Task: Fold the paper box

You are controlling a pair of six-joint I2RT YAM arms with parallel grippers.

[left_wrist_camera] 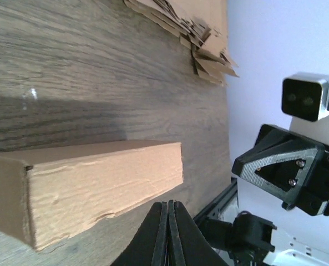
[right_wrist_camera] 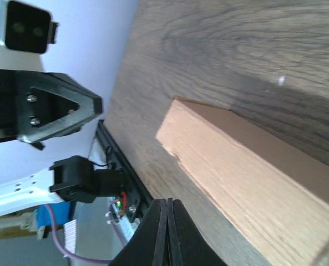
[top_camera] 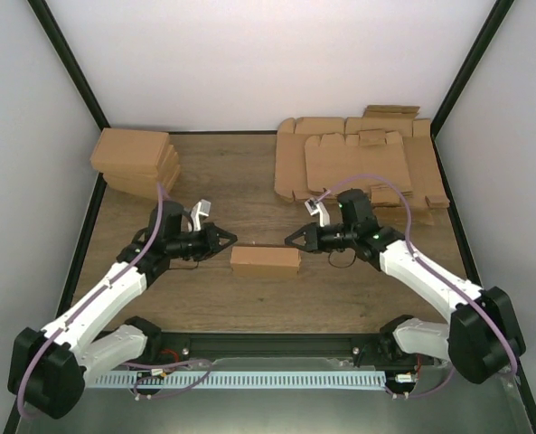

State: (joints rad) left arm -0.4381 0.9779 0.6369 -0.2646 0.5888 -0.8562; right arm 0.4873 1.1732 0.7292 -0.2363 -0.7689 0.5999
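Scene: a wooden table seen from above, with two robot arms reaching in from its near edge.
Paper box: the paper box lies around the middle of the table, a little toward the near edge. It is a closed, long, light-brown block resting flat, with its long sides parallel to that edge.
Left claw: the left gripper has its fingers pressed together and pinches nothing. Its tip is just beside the box's left end, and contact cannot be told.
Right claw: the right gripper is likewise pressed together and empty, with its tip just beside the box's right end.
Far left corner: a stack of finished boxes of the same brown.
Far right corner: overlapping flat cardboard sheets, unfolded.
Box surface: the wrist views show a wrinkled long face and crisp edges, with no flap standing loose.
Progress: folding looks essentially done, since the sheet now reads as a shut box.
Left to do: probably only a check that the end tabs are tucked in, as not every end is visible.
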